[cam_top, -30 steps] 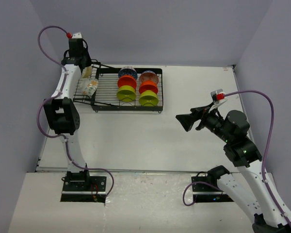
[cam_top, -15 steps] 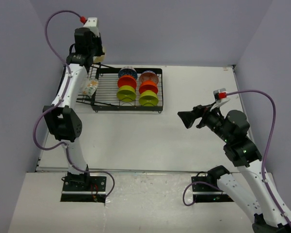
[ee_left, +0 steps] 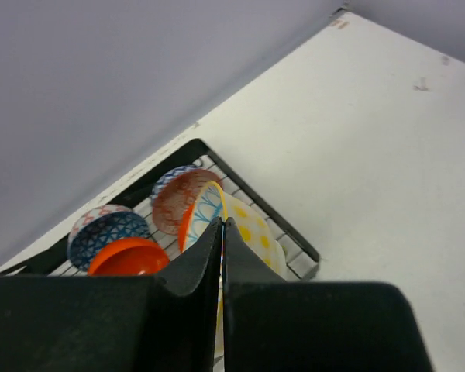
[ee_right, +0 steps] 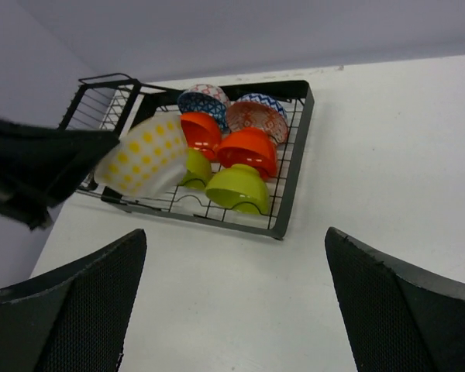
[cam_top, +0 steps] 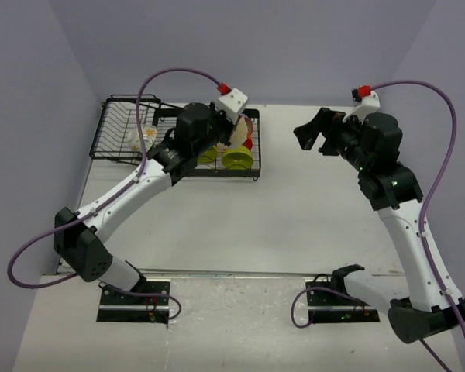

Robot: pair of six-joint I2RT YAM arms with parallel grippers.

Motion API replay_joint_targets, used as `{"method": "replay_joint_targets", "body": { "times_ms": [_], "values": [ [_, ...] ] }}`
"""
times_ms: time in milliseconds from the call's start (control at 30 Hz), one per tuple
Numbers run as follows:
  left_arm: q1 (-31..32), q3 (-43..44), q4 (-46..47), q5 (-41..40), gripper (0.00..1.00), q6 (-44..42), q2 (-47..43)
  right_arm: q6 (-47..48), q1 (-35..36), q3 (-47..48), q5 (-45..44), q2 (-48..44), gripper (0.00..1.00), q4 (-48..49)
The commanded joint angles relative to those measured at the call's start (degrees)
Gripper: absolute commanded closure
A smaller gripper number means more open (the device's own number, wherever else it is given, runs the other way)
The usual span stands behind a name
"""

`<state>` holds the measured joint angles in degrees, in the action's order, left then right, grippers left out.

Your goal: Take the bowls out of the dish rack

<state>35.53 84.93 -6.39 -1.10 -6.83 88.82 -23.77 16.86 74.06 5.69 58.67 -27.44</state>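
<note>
Two fingers of the left pincer (ee_left: pixel 222 225) close on the rim of a cream bowl with yellow dots (ee_right: pixel 143 155), held above the dish rack (ee_right: pixel 291 178). Other bowls (ee_right: pixel 248 147) stand in the rack on the desk (cam_top: pixel 217 209). Well apart, the right pincer (cam_top: pixel 311 136) gapes wide, holding nothing.

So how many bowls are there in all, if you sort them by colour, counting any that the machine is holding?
Lime green bowls: 2
Orange bowls: 2
Blue-and-red patterned bowls: 2
Cream bowls: 2, one of them the dotted bowl pinched by the left gripper
Total: 8
</note>
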Motion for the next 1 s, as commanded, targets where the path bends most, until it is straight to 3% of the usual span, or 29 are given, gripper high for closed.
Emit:
{"method": "replay_joint_targets", "body": {
  "times_ms": [0, 33, 133, 367, 500, 700, 800, 900, 933, 967],
  "values": [
    [6.8, -7.7, 11.0, -1.7, 1.0, -5.9, -7.3, 1.2, -2.2, 10.8, 6.1, 6.5, 0.04, -6.8],
    [8.2, -9.2, 11.8, -1.6, 1.0, -6.0, -8.8, 1.9, -2.3, 13.6, 7.6, 8.9, 0.06, -12.1],
    [12.2, -15.5, 14.8, -0.2, 1.0, -4.0, -11.4, 3.0, -2.1, 16.6, 9.7, 14.4, 0.09, -15.4],
    [16.7, -30.7, 22.6, -0.8, 1.0, 5.7, -16.7, 1.4, -2.2, -2.9, 5.1, 6.0, 0.09, -10.4],
    [16.8, -34.4, 20.1, -9.1, 1.0, 14.5, -19.8, -1.7, -2.8, -13.6, 2.0, 1.0, 0.07, -4.0],
    [16.5, -30.3, 8.4, -26.4, 1.0, 21.6, -21.0, -1.5, -3.1, -16.6, 2.9, -2.1, 0.05, -2.7],
    [13.1, -27.1, -0.1, -29.0, 0.82, 26.4, -20.1, -0.7, -3.1, -16.4, 1.6, -5.1, 0.01, -3.4],
    [9.0, -25.0, -7.5, -28.9, 0.37, 31.6, -20.4, -0.7, -3.1, -17.1, 2.7, -8.3, 0.01, -3.6],
    [6.7, -25.2, -8.3, -29.0, 0.14, 32.7, -20.8, -0.5, -3.1, -17.1, 3.0, -8.9, 0.01, -3.4],
    [5.3, -24.8, -9.2, -29.1, 0.02, 33.4, -21.3, -0.3, -3.1, -16.8, 3.4, -9.6, 0.01, -3.4]
  ]
}}
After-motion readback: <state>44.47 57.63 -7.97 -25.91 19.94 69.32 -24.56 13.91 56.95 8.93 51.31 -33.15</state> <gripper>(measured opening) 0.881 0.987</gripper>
